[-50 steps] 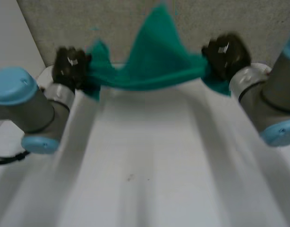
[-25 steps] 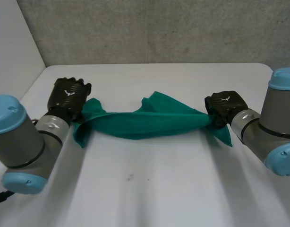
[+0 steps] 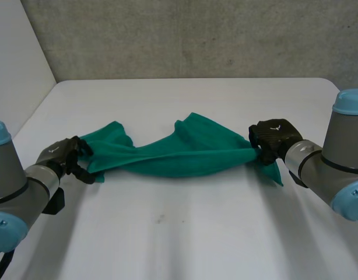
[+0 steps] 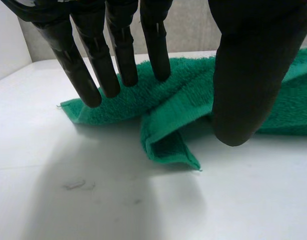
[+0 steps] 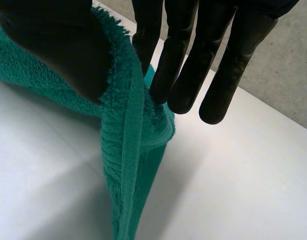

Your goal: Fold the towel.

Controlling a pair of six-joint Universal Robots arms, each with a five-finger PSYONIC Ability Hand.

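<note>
Table (image 3: 185, 93): white; towel across its middle, running from left side to right side.
Towel (image 3: 179, 157): green, bunched lengthwise into loose band between both hands.
Head view: full span of towel.
Left wrist view: left end lies on table, one corner folded over.
Right wrist view: hem hangs down from grip.
Right hand (image 3: 272, 139): thumb and fingers pinch towel's right end.
Left hand (image 3: 62, 153): fingers (image 4: 113, 60) straight, apart from thumb, tips at towel's left edge, not closed on cloth.
</note>
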